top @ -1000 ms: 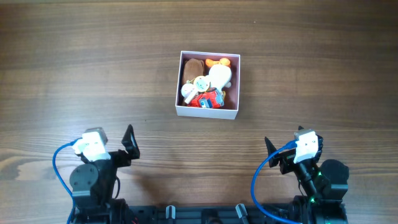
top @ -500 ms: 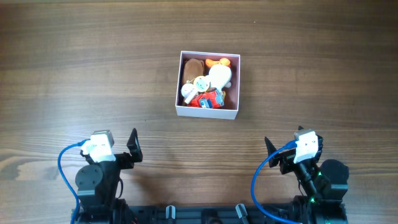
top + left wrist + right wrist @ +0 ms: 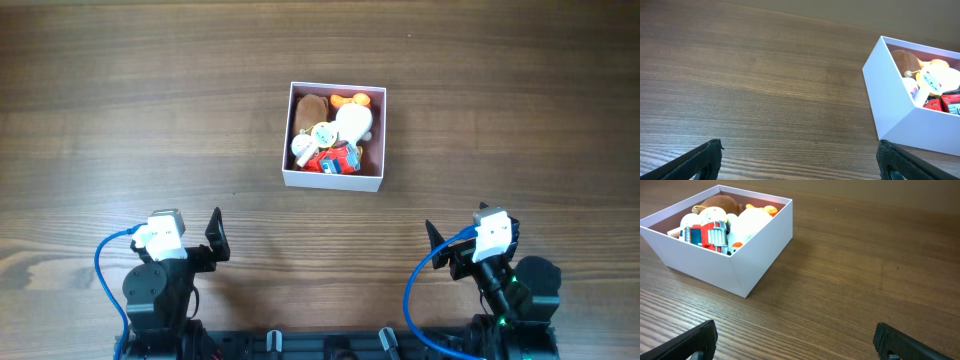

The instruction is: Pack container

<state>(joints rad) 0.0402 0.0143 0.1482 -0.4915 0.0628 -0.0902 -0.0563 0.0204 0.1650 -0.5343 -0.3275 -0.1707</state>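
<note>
The container [image 3: 332,179] is a square white-walled box with a pink inside, standing mid-table. It holds several toys: a brown plush [image 3: 310,108], an orange toy [image 3: 352,100], a white plush [image 3: 352,123] and a red toy [image 3: 335,160]. It also shows in the left wrist view [image 3: 890,95] and in the right wrist view [image 3: 755,245]. My left gripper [image 3: 800,159] is open and empty, low at the near left, well short of the container. My right gripper [image 3: 795,341] is open and empty at the near right, also apart from it.
The wooden table [image 3: 150,120] surrounds the container. Both arm bases and blue cables [image 3: 100,270] sit at the near edge.
The left arm shifted slightly right and its gripper turned to face straight ahead between one second ago and half a second ago. Since then nothing has moved. The right arm stayed still.
</note>
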